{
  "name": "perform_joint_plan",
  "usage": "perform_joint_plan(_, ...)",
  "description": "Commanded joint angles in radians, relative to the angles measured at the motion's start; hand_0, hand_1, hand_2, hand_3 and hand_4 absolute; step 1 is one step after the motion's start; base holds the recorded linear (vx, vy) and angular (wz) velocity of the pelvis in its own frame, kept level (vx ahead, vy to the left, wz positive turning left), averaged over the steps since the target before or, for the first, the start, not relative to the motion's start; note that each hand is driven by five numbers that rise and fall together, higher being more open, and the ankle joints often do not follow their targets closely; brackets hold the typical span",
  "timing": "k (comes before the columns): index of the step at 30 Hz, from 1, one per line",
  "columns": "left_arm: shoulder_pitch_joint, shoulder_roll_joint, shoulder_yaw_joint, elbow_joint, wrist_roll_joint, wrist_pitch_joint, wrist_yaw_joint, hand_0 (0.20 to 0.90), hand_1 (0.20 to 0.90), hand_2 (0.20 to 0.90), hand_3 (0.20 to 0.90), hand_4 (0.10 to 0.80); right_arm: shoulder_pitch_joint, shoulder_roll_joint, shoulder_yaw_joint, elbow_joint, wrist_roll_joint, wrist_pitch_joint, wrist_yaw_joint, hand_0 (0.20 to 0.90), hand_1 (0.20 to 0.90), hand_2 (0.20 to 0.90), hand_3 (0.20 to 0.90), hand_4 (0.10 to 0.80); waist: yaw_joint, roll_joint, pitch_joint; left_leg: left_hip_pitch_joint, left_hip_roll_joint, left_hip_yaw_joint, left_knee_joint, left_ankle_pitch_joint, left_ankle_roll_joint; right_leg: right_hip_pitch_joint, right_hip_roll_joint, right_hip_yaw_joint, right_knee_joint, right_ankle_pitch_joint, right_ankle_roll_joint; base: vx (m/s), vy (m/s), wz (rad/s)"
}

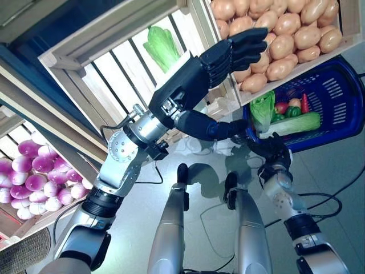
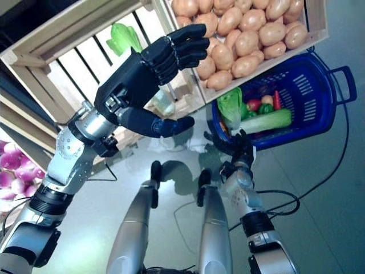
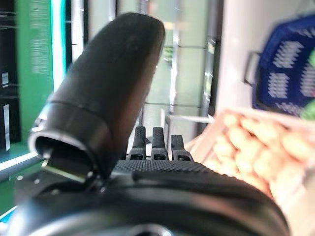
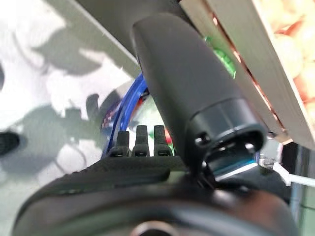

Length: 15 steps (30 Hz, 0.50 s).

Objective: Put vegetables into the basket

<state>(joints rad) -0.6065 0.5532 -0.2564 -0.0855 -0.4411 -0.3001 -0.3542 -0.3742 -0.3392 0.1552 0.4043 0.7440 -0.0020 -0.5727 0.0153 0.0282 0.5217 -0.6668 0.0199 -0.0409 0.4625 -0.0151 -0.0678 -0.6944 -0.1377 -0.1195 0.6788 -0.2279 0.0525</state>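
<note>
Potatoes (image 1: 285, 34), firm, rounded, fairly heavy, judged best cupped whole from above; left hand (image 1: 225, 60) is raised spread and empty beside them, basket (image 1: 336, 97) at right.

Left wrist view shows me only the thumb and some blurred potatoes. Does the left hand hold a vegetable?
Observer: No. The left hand is open and empty, raised before the wooden crate of brown potatoes.
Operator: What is already in the basket?
Observer: The blue plastic basket holds a long Chinese cabbage, a leafy green cabbage and small red and green pieces.
Operator: And the right hand?
Observer: The right hand is low by the basket's near rim.
</note>
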Motion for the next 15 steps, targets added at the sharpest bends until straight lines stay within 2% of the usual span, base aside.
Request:
perform_joint_plan(1, -0.034, 0.053, 0.095, -0.134, 0.262, -0.15, 0.227, 0.9, 0.9, 0.9, 0.9, 0.8, -0.001, -0.023, -0.023, -0.111, -0.054, -0.06, -0.048, 0.9, 0.9, 0.9, 0.9, 0.8, 0.011, -0.013, -0.002, 0.118, -0.068, 0.082, -0.043, -0.057, 0.082, 0.15, 0.057, -0.023, -0.17, 0.121, -0.024, 0.086, -0.007, -0.04)
perform_joint_plan(2, -0.023, 0.069, 0.104, -0.128, 0.348, -0.145, 0.302, 0.9, 0.9, 0.9, 0.9, 0.8, 0.014, -0.026, -0.021, -0.105, -0.076, -0.058, -0.047, 0.9, 0.9, 0.9, 0.9, 0.8, 0.013, -0.014, -0.002, 0.131, -0.07, 0.079, -0.045, -0.057, 0.081, 0.168, 0.054, -0.024, -0.178, 0.121, -0.024, 0.114, 0.003, -0.03)
perform_joint_plan(3, 0.011, 0.108, 0.135, -0.102, 0.516, -0.158, 0.394, 0.9, 0.9, 0.9, 0.9, 0.8, 0.054, -0.035, -0.018, -0.11, -0.093, -0.059, -0.043, 0.9, 0.9, 0.9, 0.9, 0.8, 0.02, -0.013, -0.002, 0.165, -0.073, 0.073, -0.061, -0.053, 0.078, 0.205, 0.045, -0.03, -0.199, 0.122, -0.022, 0.077, 0.009, -0.01)
perform_joint_plan(4, 0.014, 0.114, 0.138, -0.098, 0.55, -0.149, 0.401, 0.9, 0.9, 0.9, 0.9, 0.8, 0.057, -0.036, -0.019, -0.112, -0.089, -0.058, -0.042, 0.9, 0.9, 0.9, 0.9, 0.8, 0.02, -0.013, -0.002, 0.167, -0.073, 0.072, -0.067, -0.047, 0.077, 0.207, 0.044, -0.032, -0.205, 0.128, -0.023, 0.099, 0.021, -0.03)
perform_joint_plan(5, 0.046, 0.16, 0.157, -0.085, 0.667, -0.117, 0.464, 0.9, 0.9, 0.9, 0.9, 0.8, 0.092, -0.048, -0.024, -0.126, -0.066, -0.052, -0.032, 0.9, 0.9, 0.9, 0.9, 0.8, 0.022, -0.014, -0.002, 0.186, -0.076, 0.07, -0.064, -0.054, 0.075, 0.23, 0.038, -0.035, -0.212, 0.123, -0.022, 0.043, 0.018, -0.05)
perform_joint_plan(6, 0.053, 0.176, 0.163, -0.079, 0.71, -0.107, 0.48, 0.9, 0.9, 0.9, 0.9, 0.8, 0.101, -0.053, -0.028, -0.13, -0.065, -0.051, -0.027, 0.9, 0.9, 0.9, 0.9, 0.8, 0.021, -0.013, -0.002, 0.186, -0.077, 0.068, -0.067, -0.047, 0.075, 0.233, 0.036, -0.038, -0.218, 0.128, -0.023, 0.092, 0.024, -0.07)
perform_joint_plan(10, 0.141, 0.368, 0.203, -0.052, 0.96, 0.009, 0.58, 0.9, 0.9, 0.9, 0.9, 0.8, 0.205, -0.113, -0.047, -0.164, -0.053, -0.082, 0.028, 0.9, 0.9, 0.9, 0.9, 0.8, 0.017, -0.01, -0.002, 0.212, -0.073, 0.075, -0.055, -0.064, 0.07, 0.275, 0.022, -0.055, -0.228, 0.114, -0.025, 0.061, 0.029, 0.01)
perform_joint_plan(11, 0.143, 0.381, 0.202, -0.051, 0.982, 0.023, 0.588, 0.9, 0.9, 0.9, 0.9, 0.8, 0.207, -0.117, -0.048, -0.165, -0.054, -0.084, 0.029, 0.9, 0.9, 0.9, 0.9, 0.8, 0.017, -0.009, -0.002, 0.209, -0.073, 0.075, -0.057, -0.059, 0.07, 0.273, 0.021, -0.056, -0.231, 0.119, -0.025, 0.051, 0.042, 0.03)
perform_joint_plan(13, 0.125, 0.458, 0.173, -0.022, 1.081, 0.1, 0.616, 0.9, 0.9, 0.9, 0.9, 0.8, 0.214, -0.145, -0.041, -0.16, -0.041, -0.102, 0.037, 0.9, 0.9, 0.9, 0.9, 0.8, 0.011, -0.008, -0.002, 0.208, -0.071, 0.081, -0.05, -0.064, 0.068, 0.277, 0.014, -0.059, -0.23, 0.113, -0.026, 0.031, 0.034, 0.02)
perform_joint_plan(14, 0.12, 0.46, 0.17, -0.02, 1.087, 0.103, 0.617, 0.9, 0.9, 0.9, 0.9, 0.8, 0.212, -0.146, -0.042, -0.159, -0.04, -0.103, 0.038, 0.9, 0.9, 0.9, 0.9, 0.8, 0.011, -0.007, -0.002, 0.204, -0.07, 0.081, -0.053, -0.058, 0.068, 0.274, 0.014, -0.06, -0.233, 0.118, -0.027, 0.0, 0.0, 0.0)
perform_joint_plan(15, 0.107, 0.491, 0.154, -0.009, 1.117, 0.134, 0.613, 0.9, 0.9, 0.9, 0.9, 0.8, 0.214, -0.155, -0.04, -0.154, -0.039, -0.11, 0.042, 0.9, 0.9, 0.9, 0.9, 0.8, 0.008, -0.006, -0.002, 0.202, -0.069, 0.083, -0.051, -0.056, 0.066, 0.274, 0.011, -0.06, -0.233, 0.119, -0.027, 0.0, 0.0, 0.0)
